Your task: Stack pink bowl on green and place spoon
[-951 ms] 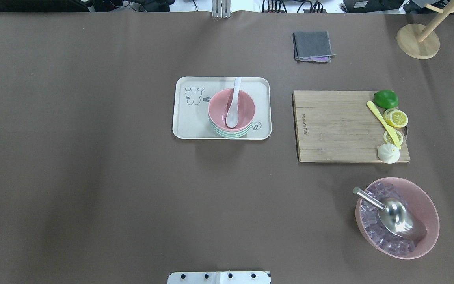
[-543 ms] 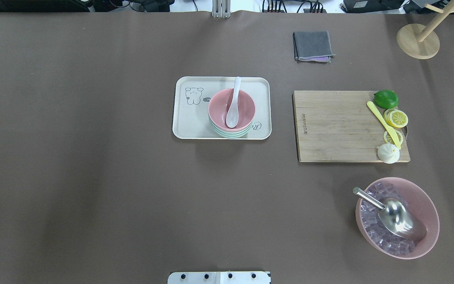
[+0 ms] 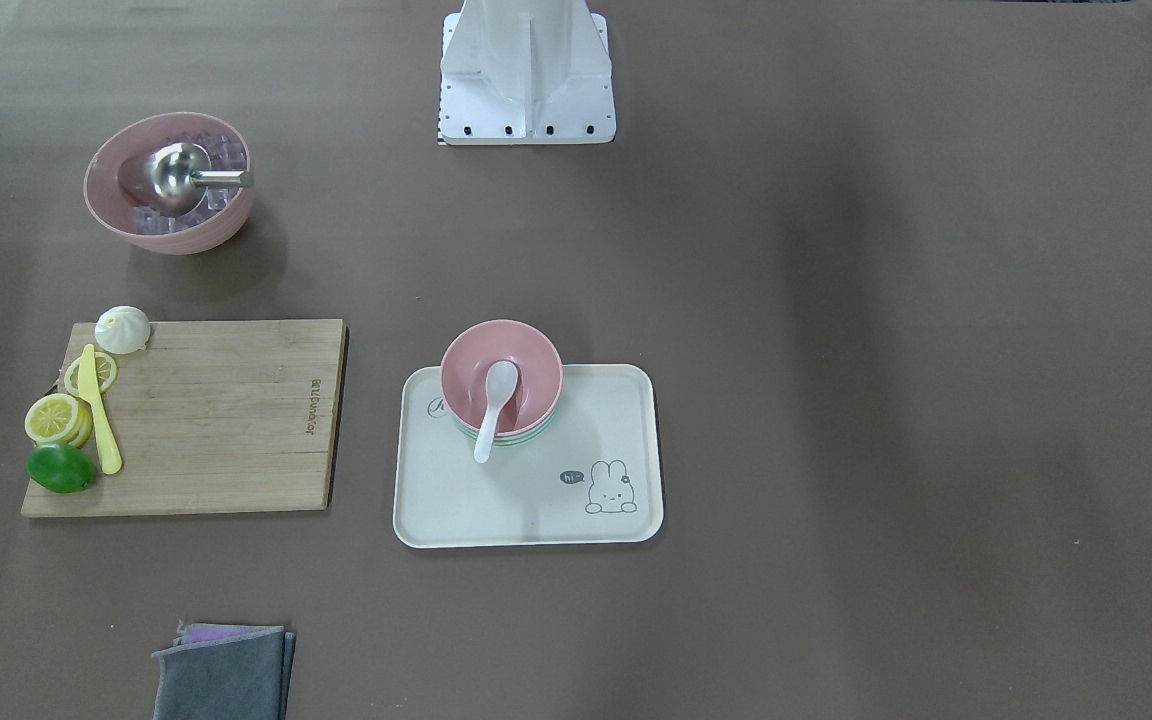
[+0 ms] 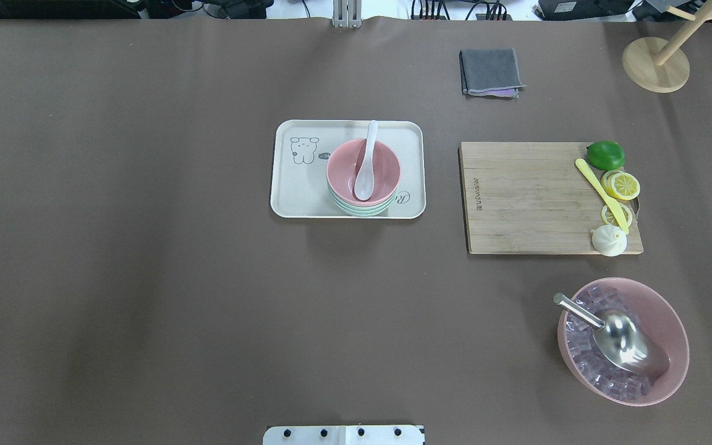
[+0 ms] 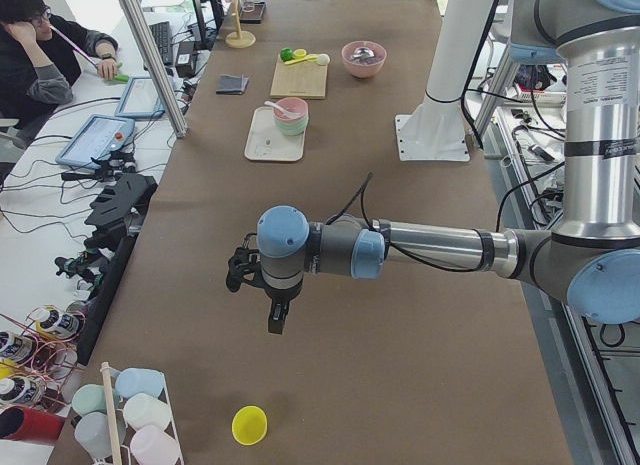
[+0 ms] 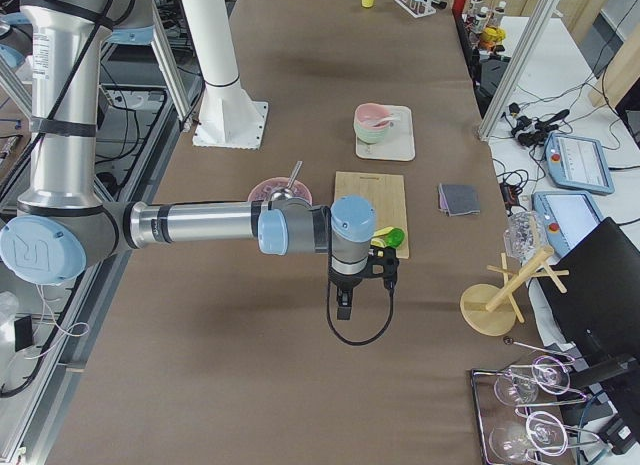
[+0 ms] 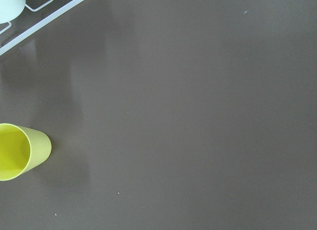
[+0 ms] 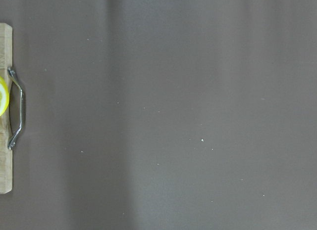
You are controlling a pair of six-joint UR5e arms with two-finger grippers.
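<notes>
Pink bowl (image 4: 387, 170) sits nested on the green bowl (image 4: 359, 211), on the tray (image 4: 297, 191) mid-bench. The white spoon (image 4: 367, 162) lies in it, scoop down in the well, handle leaning out over the rim away from the robot. Looks done to me!

Both arms hang wide, left tool (image 5: 275, 320) and right tool (image 6: 343, 305) over bare bench. Nothing visibly in either, but I can't tell how far open they are.

If that spoon needs shifting, take the overhanging handle. I'd guess it's light, stiff, glossy, probably slippery and chippable. The bowls look light and rigid, so pinch a rim.
</notes>
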